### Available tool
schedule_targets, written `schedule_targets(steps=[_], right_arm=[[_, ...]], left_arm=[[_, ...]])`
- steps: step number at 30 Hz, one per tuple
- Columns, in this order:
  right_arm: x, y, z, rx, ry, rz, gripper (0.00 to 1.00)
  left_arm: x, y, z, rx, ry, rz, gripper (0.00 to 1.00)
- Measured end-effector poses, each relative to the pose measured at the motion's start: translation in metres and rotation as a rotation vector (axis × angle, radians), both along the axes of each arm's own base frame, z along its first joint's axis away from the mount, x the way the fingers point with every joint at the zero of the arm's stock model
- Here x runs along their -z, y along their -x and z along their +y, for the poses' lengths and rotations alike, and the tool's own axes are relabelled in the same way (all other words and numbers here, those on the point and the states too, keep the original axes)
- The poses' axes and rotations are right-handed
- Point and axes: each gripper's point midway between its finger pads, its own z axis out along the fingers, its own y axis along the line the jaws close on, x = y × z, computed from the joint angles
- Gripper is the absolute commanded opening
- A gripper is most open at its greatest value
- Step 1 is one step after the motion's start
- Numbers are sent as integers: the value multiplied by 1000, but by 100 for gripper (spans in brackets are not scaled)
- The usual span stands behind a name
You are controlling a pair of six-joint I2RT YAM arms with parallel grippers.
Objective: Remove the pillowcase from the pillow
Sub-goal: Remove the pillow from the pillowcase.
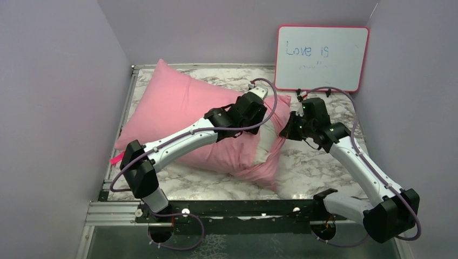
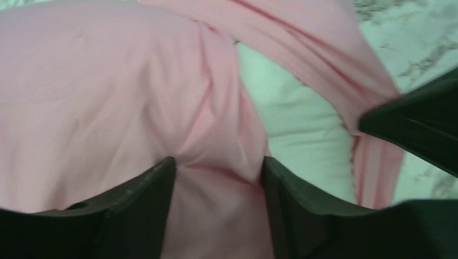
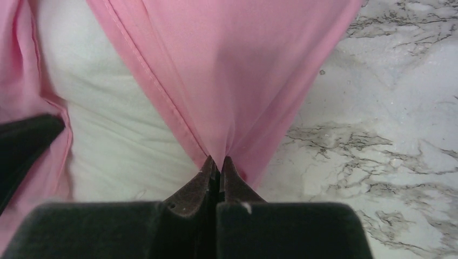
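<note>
The pink pillowcase (image 1: 173,116) covers most of the pillow on the marble table. At its open right end the white pillow (image 1: 265,145) shows through. My left gripper (image 2: 219,162) stands open, its fingers (image 2: 146,189) pressed down onto a fold of the pink pillowcase (image 2: 108,97) just left of the bare pillow (image 2: 297,124). My right gripper (image 3: 219,159) is shut on the hem of the pillowcase (image 3: 227,70), which stretches taut away from it, with the pillow (image 3: 108,118) to its left. In the overhead view the right gripper (image 1: 286,132) sits at the cover's open edge.
A whiteboard (image 1: 321,56) with a pink frame leans on the back wall at the right. Purple walls close in both sides. The marble tabletop (image 1: 318,162) is bare at the right, under the right arm. A small pink tag (image 1: 115,159) lies at the table's left edge.
</note>
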Motion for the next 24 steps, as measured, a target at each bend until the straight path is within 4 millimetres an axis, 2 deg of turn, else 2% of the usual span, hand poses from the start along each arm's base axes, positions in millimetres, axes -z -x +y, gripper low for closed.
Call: schedule_targets(steps=[3, 5, 6, 10, 13, 16, 17, 19, 21, 24], right_arm=[[-6, -2, -7, 30, 23, -21, 1], [-9, -4, -14, 62, 53, -32, 1], [-9, -5, -18, 83, 68, -35, 0], [-9, -5, -30, 150, 106, -33, 1], [-14, -1, -30, 160, 87, -47, 1], [-17, 8, -22, 113, 40, -58, 1], [-17, 11, -18, 88, 26, -54, 4], [-18, 14, -10, 36, 1, -49, 16], [-21, 15, -1, -19, -22, -42, 33], [-35, 6, 12, -92, -49, -54, 56]], left_arm=[[9, -8, 18, -109, -63, -12, 28], [8, -14, 30, -171, -72, -24, 3], [7, -17, 36, -200, -70, -28, 0], [6, -29, 75, -303, -47, -25, 0], [6, -32, 101, -341, -13, -13, 0], [0, -25, 108, -313, 31, -16, 0], [-1, -21, 108, -283, 42, -16, 0], [-3, -16, 105, -228, 67, -18, 0], [-4, -12, 101, -175, 88, -15, 0], [-7, -9, 94, -101, 109, -17, 0]])
